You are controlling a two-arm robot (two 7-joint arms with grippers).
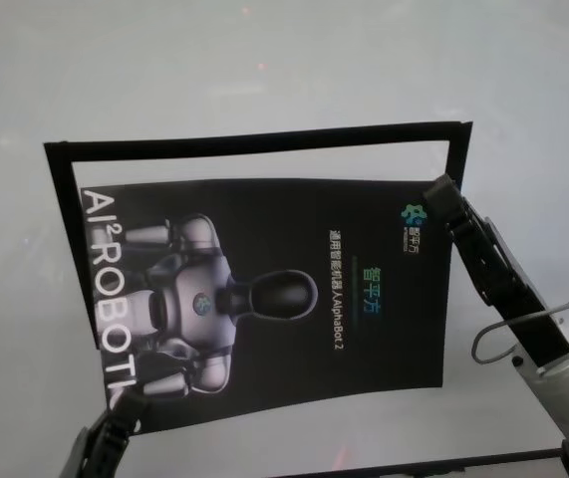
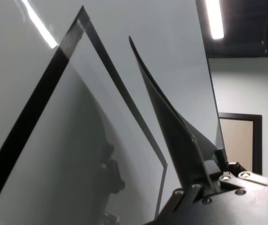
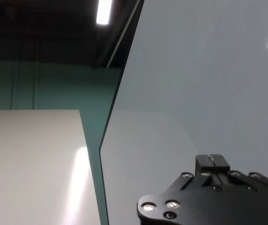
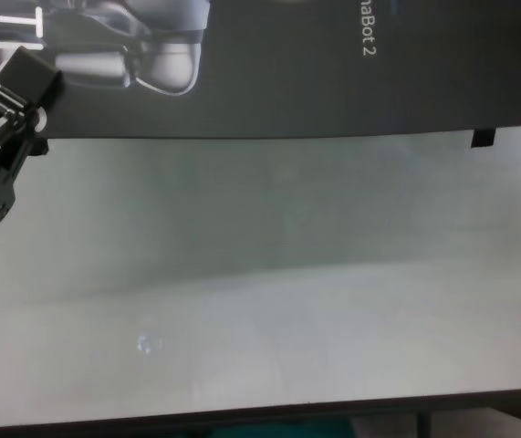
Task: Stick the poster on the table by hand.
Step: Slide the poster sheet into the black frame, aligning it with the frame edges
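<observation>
From the head, the poster (image 1: pixel 264 299) is hanging over the table (image 1: pixel 264 70) inside a black tape frame (image 1: pixel 254 139), the left hand (image 1: pixel 125 403) pinching its near left corner and the right hand (image 1: pixel 441 194) gripping its far right corner. At the left wrist, the sheet (image 2: pixel 171 131) is curling up from closed jaws. The right wrist camera is showing mostly bare table (image 3: pixel 209 70) past the gripper body. From the chest, the left pad (image 4: pixel 30 75) is pressing the poster's (image 4: pixel 333 82) lower left corner.

The right gripper (image 1: pixel 441 191) is black and angular with jointed links, a silver cylindrical wrist, a green light and a looped grey cable; the left gripper (image 4: pixel 25 75) is black with metal screws.
</observation>
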